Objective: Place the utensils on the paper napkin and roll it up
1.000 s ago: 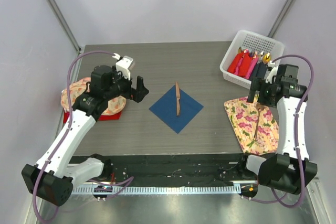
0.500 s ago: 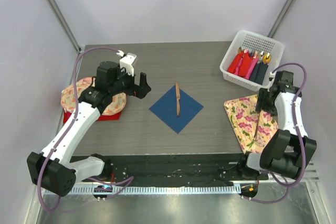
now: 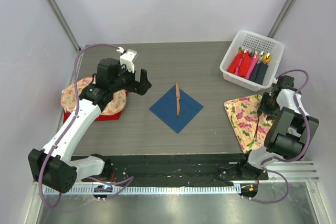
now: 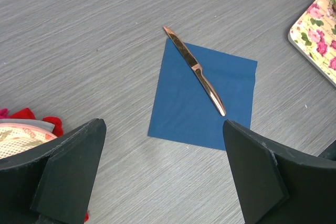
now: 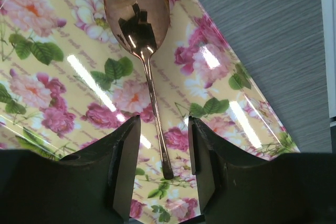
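Note:
The dark blue paper napkin (image 3: 176, 109) lies flat as a diamond at the table's middle, with a copper knife (image 3: 178, 98) lying across it. Both show in the left wrist view, the napkin (image 4: 189, 108) and the knife (image 4: 197, 69). My left gripper (image 3: 142, 83) is open and empty, hovering left of the napkin (image 4: 163, 125). A copper spoon (image 5: 137, 3) lies on the floral tray (image 3: 242, 124); it also shows in the top view (image 3: 256, 127). My right gripper (image 5: 164, 156) is partly open, low over the tray, its fingers either side of the spoon's handle end, not touching it.
A white basket (image 3: 261, 43) at the back right holds red, pink and dark rolls with gold tips. A round floral cloth on a red stack (image 3: 94, 100) sits at the left edge. The right arm is folded close to the right wall.
My right gripper has swung down onto the floral tray, over the spoon's handle. My left gripper has shifted slightly farther and right. Napkin and knife have not moved.

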Available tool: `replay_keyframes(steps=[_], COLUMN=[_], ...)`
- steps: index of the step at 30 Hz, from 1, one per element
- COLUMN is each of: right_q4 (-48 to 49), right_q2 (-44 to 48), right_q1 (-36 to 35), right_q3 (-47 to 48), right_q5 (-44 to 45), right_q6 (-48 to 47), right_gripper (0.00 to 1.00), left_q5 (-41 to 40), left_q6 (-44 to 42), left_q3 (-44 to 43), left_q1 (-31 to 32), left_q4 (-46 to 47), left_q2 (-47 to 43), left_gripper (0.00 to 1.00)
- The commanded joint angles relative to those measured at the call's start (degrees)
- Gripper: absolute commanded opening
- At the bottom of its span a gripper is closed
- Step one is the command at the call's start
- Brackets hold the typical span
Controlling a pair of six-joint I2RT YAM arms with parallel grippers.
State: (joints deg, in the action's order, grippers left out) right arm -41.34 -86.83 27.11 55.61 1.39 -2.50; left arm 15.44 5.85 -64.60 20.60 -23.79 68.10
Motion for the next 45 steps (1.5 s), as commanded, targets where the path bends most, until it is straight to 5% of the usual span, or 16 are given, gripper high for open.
replay_keyframes(steps=[1, 13, 25, 29, 31, 35, 45], right_q4=[4.16, 7.07, 10.32, 10.58, 10.49, 7.25, -3.29], right_q2=[-3.25, -9.85, -10.46, -11.79, -11.44, -8.89, 7.63], right_q1=[0.04, 0.04, 0.04, 0.04, 0.04, 0.04, 0.04], right_q3=[1.86, 2.39, 2.22, 2.04, 1.69, 2.57, 4.85], right_q5=[-0.68, -2.53, -2.09, -2.18, -2.70, -4.89, -12.45], right_q6=[3.72, 6.72, 9.18, 8.57, 8.22, 8.48, 9.80], right_gripper=[0.48, 0.37, 0.38, 0.31, 0.20, 0.01, 0.01], left_q5=[-0.85, -1.38, -0.50, -0.33, -0.24, 0.29, 8.37], left_q6=[-0.22, -1.45, -1.36, -1.45, -1.54, -1.63, -4.53], left_q3=[-1.85, -1.58, -1.14, -1.32, -1.32, -1.32, -1.50], left_q1=[-0.21, -0.21, -0.12, -0.21, -0.21, -0.21, -0.12], left_q4=[3.14, 3.31, 3.14, 2.96, 2.87, 2.79, -0.73], left_q2=[0.37, 0.46, 0.63, 0.81, 0.72, 0.64, -0.51], left_gripper=[1.00, 1.00, 1.00, 1.00, 1.00, 1.00, 1.00])
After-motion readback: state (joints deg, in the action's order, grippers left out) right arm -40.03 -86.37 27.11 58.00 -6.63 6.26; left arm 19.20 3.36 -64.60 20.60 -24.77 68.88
